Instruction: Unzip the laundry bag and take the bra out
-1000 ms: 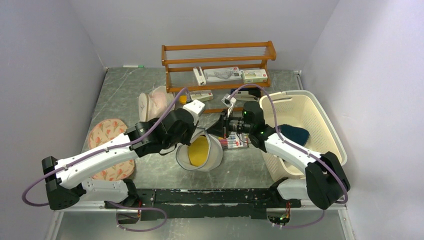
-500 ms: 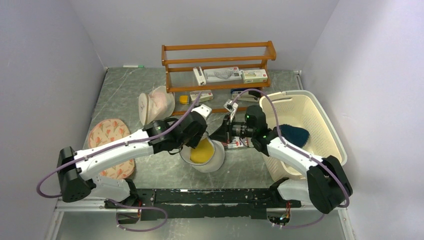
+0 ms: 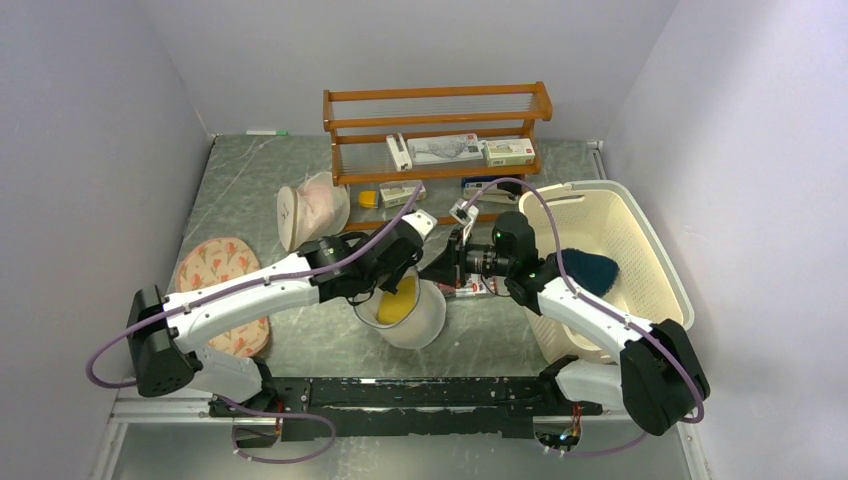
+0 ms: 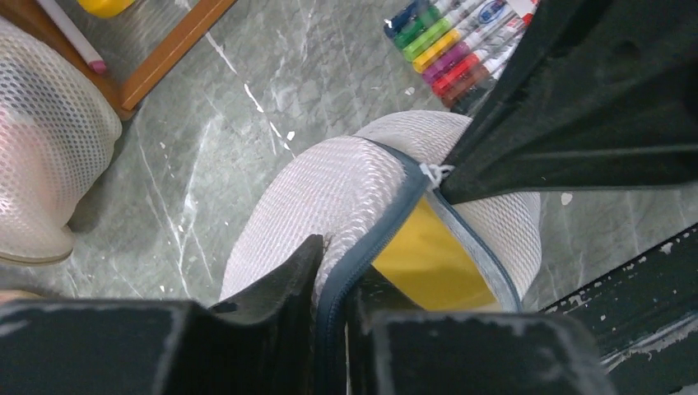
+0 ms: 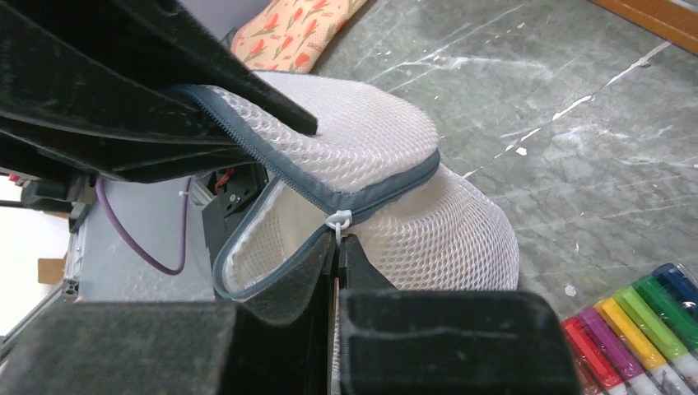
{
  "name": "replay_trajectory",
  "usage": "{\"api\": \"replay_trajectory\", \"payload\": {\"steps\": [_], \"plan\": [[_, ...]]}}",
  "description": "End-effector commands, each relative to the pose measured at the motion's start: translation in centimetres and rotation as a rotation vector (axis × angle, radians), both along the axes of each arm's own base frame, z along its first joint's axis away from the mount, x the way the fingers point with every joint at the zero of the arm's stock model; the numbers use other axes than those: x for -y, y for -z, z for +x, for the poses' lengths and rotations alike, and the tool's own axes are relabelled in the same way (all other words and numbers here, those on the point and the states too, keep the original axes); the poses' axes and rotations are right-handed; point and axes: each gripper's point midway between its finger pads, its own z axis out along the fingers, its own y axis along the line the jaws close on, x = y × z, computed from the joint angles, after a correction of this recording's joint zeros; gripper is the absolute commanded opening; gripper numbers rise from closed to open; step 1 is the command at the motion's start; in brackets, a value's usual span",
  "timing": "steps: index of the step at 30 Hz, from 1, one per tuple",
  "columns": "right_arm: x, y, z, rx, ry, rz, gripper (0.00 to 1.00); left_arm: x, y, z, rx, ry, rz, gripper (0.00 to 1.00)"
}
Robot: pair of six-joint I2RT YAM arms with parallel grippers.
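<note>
The white mesh laundry bag (image 3: 420, 318) stands on the table between my arms, its grey-blue zip partly open. The mustard-yellow bra (image 3: 398, 302) shows inside through the gap; it also shows in the left wrist view (image 4: 428, 263). My left gripper (image 4: 333, 271) is shut on the bag's zip rim (image 4: 374, 239). My right gripper (image 5: 337, 243) is shut on the white zip pull (image 5: 338, 220) at the end of the opened stretch of the bag (image 5: 387, 140). In the top view the left gripper (image 3: 393, 288) and right gripper (image 3: 437, 272) meet over the bag.
A cream plastic basket (image 3: 655, 262) with a dark teal cloth (image 3: 590, 268) stands at the right. A wooden rack (image 3: 437, 135) with boxes is behind. A pinkish mesh pouch (image 3: 310, 208) and a floral pad (image 3: 212, 268) lie at the left. A marker pack (image 5: 638, 325) lies beside the bag.
The left arm has moved down a little, carrying the bag rim with it. The bag has shifted slightly right and the zip gap looks narrower from above. The right gripper has barely moved.
</note>
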Motion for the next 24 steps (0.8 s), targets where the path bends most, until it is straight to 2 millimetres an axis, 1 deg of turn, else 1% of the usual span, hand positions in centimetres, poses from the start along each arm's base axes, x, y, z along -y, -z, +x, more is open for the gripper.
{"api": "replay_trajectory", "payload": {"steps": [1, 3, 5, 9, 14, 18, 24], "plan": [[-0.1, -0.6, 0.3, 0.032, 0.005, 0.005, 0.0, 0.2, -4.0, 0.1, 0.073, 0.034, -0.089, 0.19], [-0.2, -0.2, 0.6, 0.033, 0.006, -0.008, 0.0, 0.1, -5.1, -0.5, 0.096, 0.072, -0.11, 0.12], [-0.2, 0.2, 0.9, 0.037, 0.001, -0.024, 0.0, 0.1, -6.1, -1.4, 0.117, 0.12, -0.126, 0.07], [-0.2, 0.5, 1.6, 0.057, -0.014, -0.054, 0.0, 0.0, -8.2, -3.2, 0.175, 0.219, -0.162, 0.07], [-0.3, 0.3, 2.0, 0.09, -0.051, -0.062, 0.0, -0.3, -10.3, -4.4, 0.225, 0.308, -0.191, 0.07], [-0.7, 0.3, 1.5, 0.098, -0.116, -0.047, 0.0, 0.0, -11.1, -5.2, 0.23, 0.377, -0.211, 0.07], [-1.6, 0.8, 1.1, 0.076, -0.198, -0.011, 0.0, 1.3, -12.3, -6.8, 0.217, 0.471, -0.315, 0.07]]}}
